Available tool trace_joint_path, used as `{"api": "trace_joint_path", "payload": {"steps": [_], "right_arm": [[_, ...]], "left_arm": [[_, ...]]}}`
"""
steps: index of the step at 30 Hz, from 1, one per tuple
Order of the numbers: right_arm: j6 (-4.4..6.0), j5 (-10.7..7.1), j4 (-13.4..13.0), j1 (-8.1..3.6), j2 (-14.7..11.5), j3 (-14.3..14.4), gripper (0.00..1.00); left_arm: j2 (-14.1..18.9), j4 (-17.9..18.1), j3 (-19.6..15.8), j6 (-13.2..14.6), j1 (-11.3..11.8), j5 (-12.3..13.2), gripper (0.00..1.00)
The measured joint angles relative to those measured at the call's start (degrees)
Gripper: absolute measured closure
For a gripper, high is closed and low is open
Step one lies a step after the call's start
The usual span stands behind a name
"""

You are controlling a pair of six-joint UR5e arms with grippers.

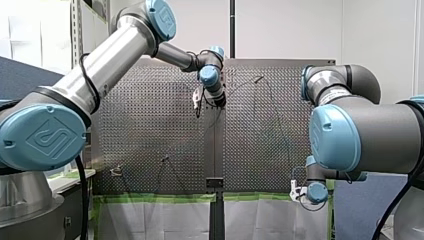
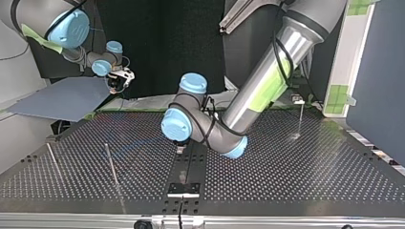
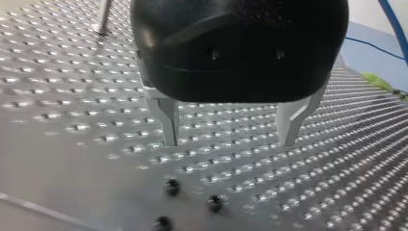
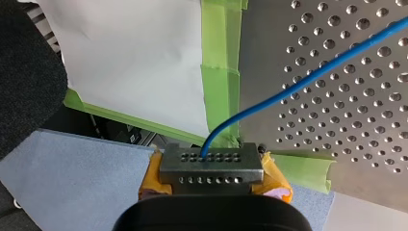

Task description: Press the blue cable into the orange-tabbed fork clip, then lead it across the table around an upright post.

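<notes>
Clamped in my right gripper (image 4: 210, 161): blue cable (image 4: 308, 79), leading ahead past green tape (image 4: 219, 86).
Spread wide above perforated table (image 3: 72, 120): my left gripper (image 3: 228, 142), jaws well apart.

upright post (image 3: 102, 17) beyond left gripper (image 3: 230, 142): only foot shows | blue cable (image 3: 395, 24) beside left gripper: both ends cut off | top view: left gripper hidden behind own wrist
</notes>
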Motion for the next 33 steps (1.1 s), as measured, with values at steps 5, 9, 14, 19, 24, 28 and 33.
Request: {"api": "trace_joint_path", "payload": {"steps": [5,9,14,19,24,28,33], "right_arm": [[-0.05,-0.04,-0.06,0.02,0.00,0.00,1.00],[-0.03,-0.06,-0.06,0.07,0.00,0.00,1.00],[-0.03,-0.12,0.07,0.18,-0.01,0.00,1.00],[-0.06,-0.13,0.17,0.25,-0.01,-0.08,1.00],[0.09,-0.17,0.20,0.26,-0.01,-0.14,1.00],[0.23,-0.24,0.18,0.26,-0.01,-0.32,1.00],[0.35,-0.32,0.19,0.26,-0.01,-0.50,1.00]], "left_arm": [[2.90,2.66,-3.00,-0.03,2.32,1.51,0.00],[5.07,4.46,-5.18,0.24,4.29,3.05,0.00],[7.53,4.91,-7.90,0.42,5.18,3.53,0.00],[9.89,4.26,-10.56,1.30,5.20,3.62,0.00],[12.78,3.74,-12.82,3.32,4.46,4.09,0.00],[15.10,2.83,-12.73,5.34,3.84,5.71,0.00],[17.91,0.97,-10.79,8.08,2.71,8.38,0.00]]}}
